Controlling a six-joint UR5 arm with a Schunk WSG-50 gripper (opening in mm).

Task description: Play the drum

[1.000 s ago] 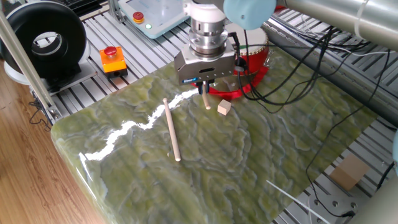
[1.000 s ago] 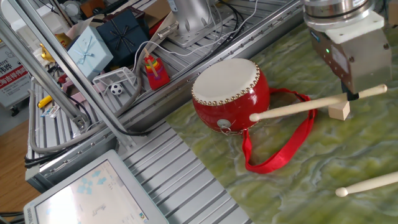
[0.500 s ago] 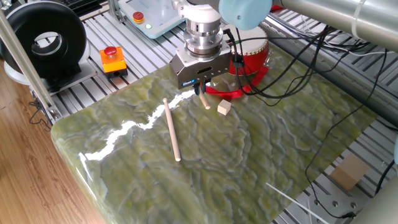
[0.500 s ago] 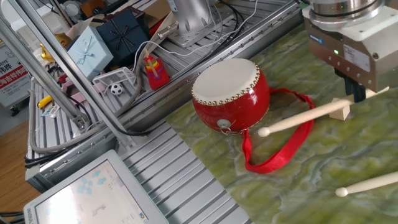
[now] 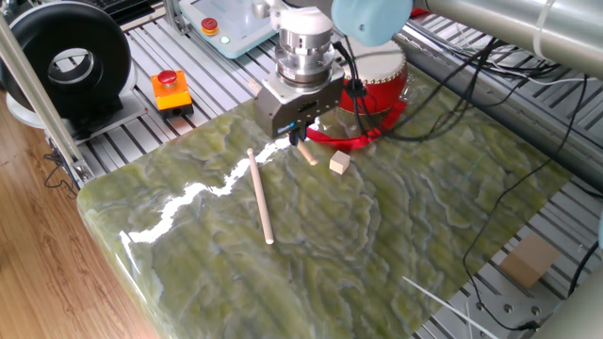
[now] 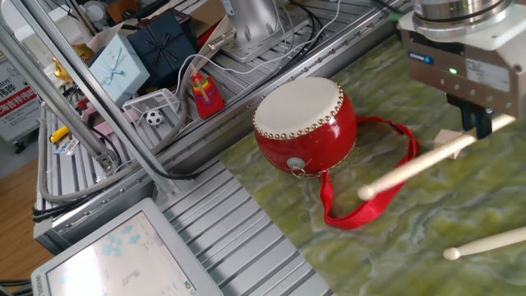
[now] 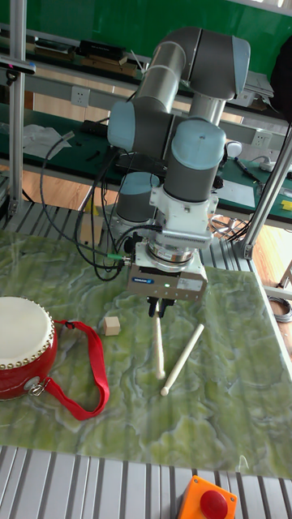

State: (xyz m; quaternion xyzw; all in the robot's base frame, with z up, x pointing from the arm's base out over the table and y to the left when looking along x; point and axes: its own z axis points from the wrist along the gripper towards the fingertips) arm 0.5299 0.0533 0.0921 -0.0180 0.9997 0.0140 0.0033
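While the gripper is pinching a pale wooden drumstick that is slanting down, the glossy red barrel drum, cream skin up, is sitting near the green marbled tabletop edge. Its red ribbon strap is looping alongside. A second drumstick and small wooden cube are lying nearby.

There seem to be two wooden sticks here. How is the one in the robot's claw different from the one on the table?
The held drumstick is pinched in the tool and slants through the air, its rounded tip pointing past the drum. The loose drumstick lies flat on the green table, untouched, farther from the drum. Both are plain pale wood, slim and look about the same size.
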